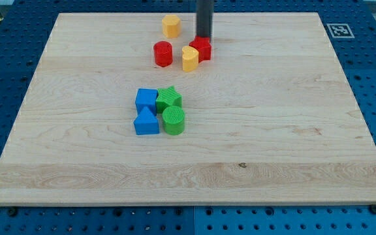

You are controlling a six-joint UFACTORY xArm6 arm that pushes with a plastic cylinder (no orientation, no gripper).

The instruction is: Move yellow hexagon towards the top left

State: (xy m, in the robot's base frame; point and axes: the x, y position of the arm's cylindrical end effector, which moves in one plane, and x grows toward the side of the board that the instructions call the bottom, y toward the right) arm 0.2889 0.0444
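Note:
The yellow hexagon (171, 26) sits near the view's top edge of the wooden board (292, 130), a little left of centre. My dark rod comes down from the view's top, and my tip (203, 38) rests at the far edge of the red star (202, 48), about a block's width to the right of the yellow hexagon and slightly below it. The tip does not touch the hexagon. A yellow heart-like block (190, 58) touches the red star's lower left. A red cylinder (163, 53) stands below the hexagon.
A tight cluster lies mid-board: blue cube (146, 99), green star (169, 98), blue triangle (146, 122) and green cylinder (173, 121). A blue pegboard surface surrounds the board, with a fiducial tag (339, 30) at the top right.

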